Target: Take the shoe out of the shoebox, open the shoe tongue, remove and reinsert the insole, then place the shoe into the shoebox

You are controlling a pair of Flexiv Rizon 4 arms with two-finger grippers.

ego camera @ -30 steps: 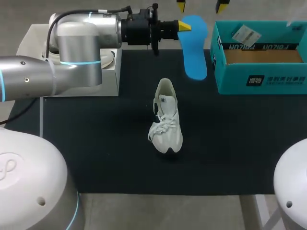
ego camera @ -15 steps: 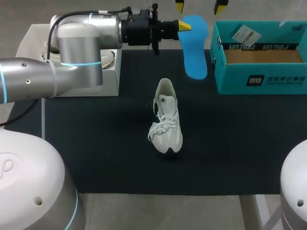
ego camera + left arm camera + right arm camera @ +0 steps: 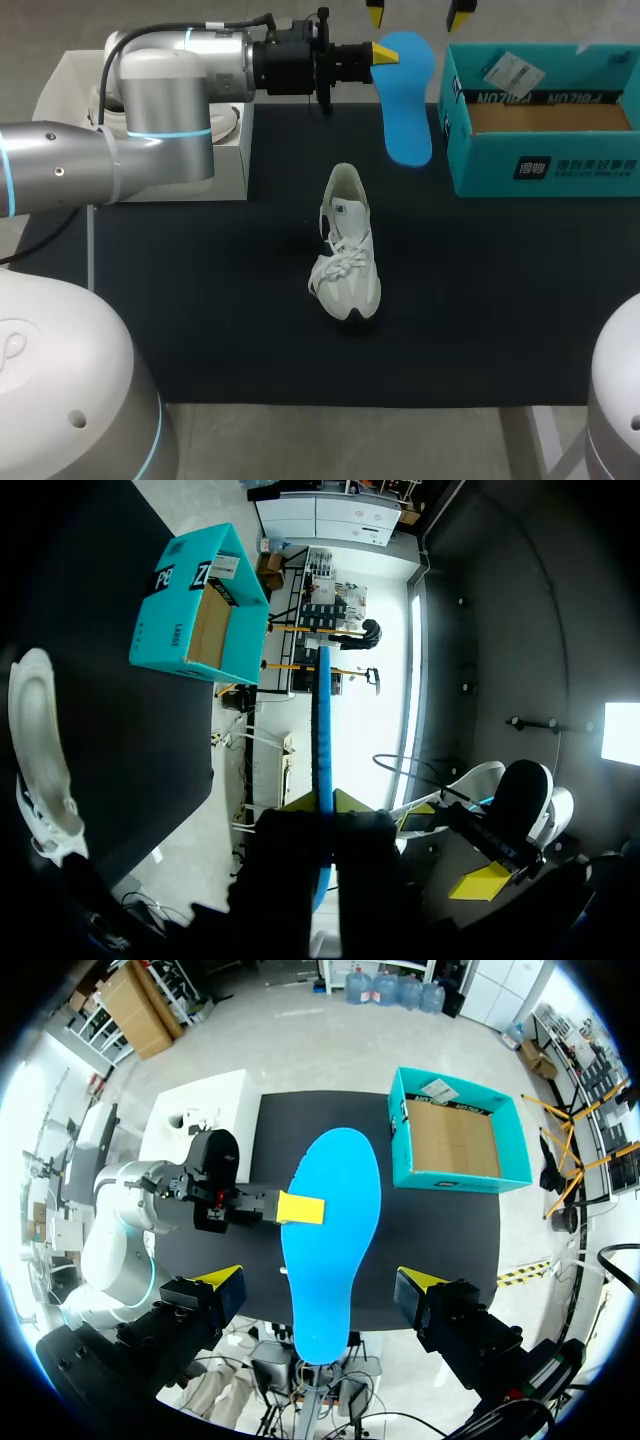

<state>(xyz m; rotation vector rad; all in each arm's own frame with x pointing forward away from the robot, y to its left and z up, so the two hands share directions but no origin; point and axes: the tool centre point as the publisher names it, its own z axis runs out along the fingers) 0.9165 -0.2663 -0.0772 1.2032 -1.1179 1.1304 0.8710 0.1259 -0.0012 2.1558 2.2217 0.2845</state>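
Nothing moves: the left gripper [image 3: 385, 52] stays clamped on the insole [image 3: 408, 110], the right gripper [image 3: 322, 1282] spread apart, so the shoe [image 3: 348, 250] awaits refitting

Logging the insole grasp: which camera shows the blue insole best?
The right wrist view. There the insole faces the camera flat, with nearly its whole outline visible and the left gripper pinching one edge. The head view shows it at a slant, and the left wrist view shows only its thin edge.
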